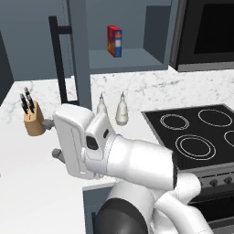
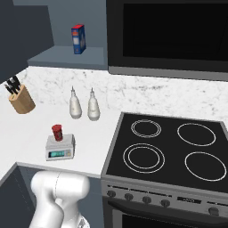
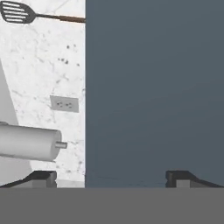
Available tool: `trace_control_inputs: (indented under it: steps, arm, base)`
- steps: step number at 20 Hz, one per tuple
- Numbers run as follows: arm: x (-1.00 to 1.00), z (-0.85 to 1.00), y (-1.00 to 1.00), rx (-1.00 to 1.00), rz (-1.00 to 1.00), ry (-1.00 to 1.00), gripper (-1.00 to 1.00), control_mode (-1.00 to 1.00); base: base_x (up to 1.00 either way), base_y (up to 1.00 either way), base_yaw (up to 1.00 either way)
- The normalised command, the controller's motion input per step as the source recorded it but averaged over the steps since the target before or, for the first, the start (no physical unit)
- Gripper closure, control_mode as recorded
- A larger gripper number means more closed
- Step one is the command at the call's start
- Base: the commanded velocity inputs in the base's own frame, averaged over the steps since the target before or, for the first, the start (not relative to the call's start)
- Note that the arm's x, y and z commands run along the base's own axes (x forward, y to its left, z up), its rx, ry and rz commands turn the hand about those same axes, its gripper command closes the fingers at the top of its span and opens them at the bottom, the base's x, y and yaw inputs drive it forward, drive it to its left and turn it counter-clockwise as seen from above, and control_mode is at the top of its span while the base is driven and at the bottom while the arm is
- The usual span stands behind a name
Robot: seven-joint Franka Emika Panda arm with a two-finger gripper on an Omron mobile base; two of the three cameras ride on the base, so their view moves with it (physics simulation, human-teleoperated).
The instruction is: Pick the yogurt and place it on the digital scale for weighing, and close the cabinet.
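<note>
While the white arm fills the lower part of the left base view, the dark grey-blue wall cabinet (image 1: pixel 128 59) behind it stands open, its flat door (image 1: pixel 78 50) swung out edge-on with the long black bar handle (image 1: pixel 57 59) beside it. On the cabinet shelf stands a tall red-and-blue box (image 1: pixel 114 41). On the white marble counter (image 1: pixel 27 173) below are a wooden knife block (image 1: pixel 33 119) at the left and two pale shaker bottles (image 1: pixel 121 109) near the black glass cooktop (image 1: pixel 201 132).

In the right base view, the small red cylindrical yogurt cup (image 2: pixel 57 132) stands upright on the top plate of the low grey-white digital scale (image 2: pixel 60 148), whose teal display faces front. The scale sits on the counter, in front of the two bottles and left of the cooktop.

In the hand view, the gripper (image 3: pixel 113 178) has its two dark fingertips (image 3: pixel 41 177) spread wide apart with nothing between them. They face the flat grey-blue door panel. At the left are marble wall, a wall outlet (image 3: pixel 64 104), a grey cylinder (image 3: pixel 28 142) and a slotted spatula (image 3: pixel 19 12).
</note>
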Motion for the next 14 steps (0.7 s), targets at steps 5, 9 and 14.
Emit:
trace_control_inputs:
  steps: [5,9,14]
  arm:
    - [-0.02,-0.16,0.46,0.22,-0.28,-0.05,-1.0,-1.0]
    - [0.06,-0.1,0.3,0.12,-0.25,-0.02,-1.0,-1.0]
    - [0.3,0.0,0.26,0.0,-0.18,0.0,-1.0,-1.0]
  base:
    - [0.0,0.0,0.0]
    - [0.0,0.0,0.0]
    - [0.0,0.0,0.0]
